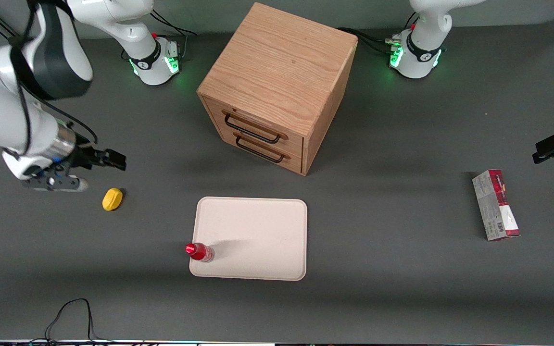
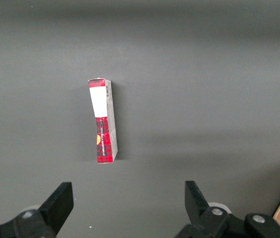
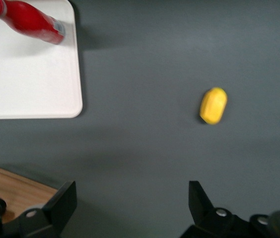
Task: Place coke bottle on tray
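The coke bottle (image 1: 199, 252), slim with a red cap and red label, stands upright on the cream-beige tray (image 1: 258, 230) at the corner nearest the front camera on the working arm's side. It also shows in the right wrist view (image 3: 31, 22), on the tray (image 3: 26, 84). My right gripper (image 1: 113, 160) is open and empty, raised above the table toward the working arm's end, well away from the tray and the bottle. Between its fingers (image 3: 63, 201) there is only bare table.
A yellow lemon-shaped object (image 1: 112, 199) lies on the table close below the gripper (image 3: 213, 105). The oak two-drawer cabinet (image 1: 277, 86) stands farther from the front camera than the tray. A red and white box (image 1: 496, 204) lies toward the parked arm's end.
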